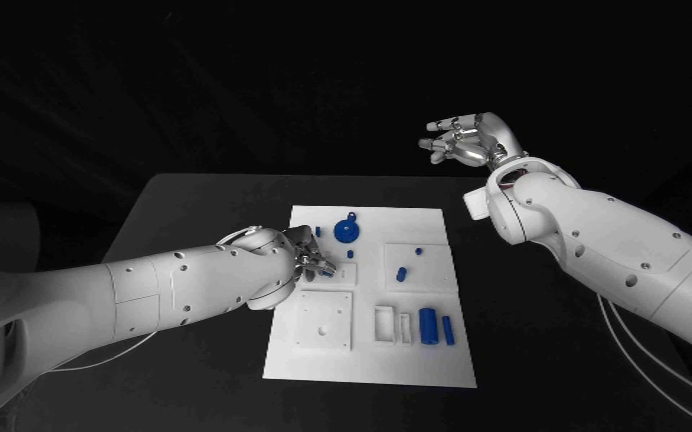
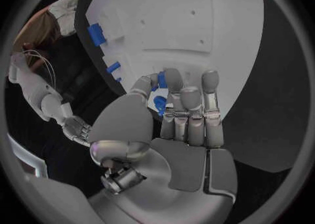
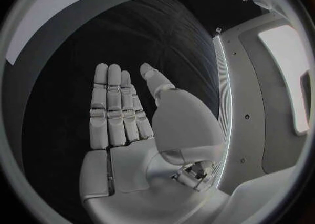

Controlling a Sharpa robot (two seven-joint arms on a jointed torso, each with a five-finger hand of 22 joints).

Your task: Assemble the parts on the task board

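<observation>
The white task board (image 1: 378, 352) lies in the middle of the black table. My left hand (image 1: 306, 257) hovers low over the board's left edge. In the left wrist view the left hand (image 2: 177, 113) pinches a small blue part (image 2: 159, 104) between thumb and fingertips, above the board (image 2: 197, 19). A round blue part (image 1: 348, 230) lies near the board's far edge, and two blue cylinders (image 1: 437, 327) lie at its right near side. My right hand (image 1: 469, 140) is raised well beyond the board's far right corner. Its fingers (image 3: 115, 111) are loosely bent and it holds nothing.
Small blue pieces (image 1: 402, 274) stand in the board's middle blocks. A white square block (image 1: 325, 320) sits on the board near my left forearm. Bare black table (image 1: 534, 332) lies right of the board, under my right arm. The right wrist view catches the board's corner (image 3: 46, 13).
</observation>
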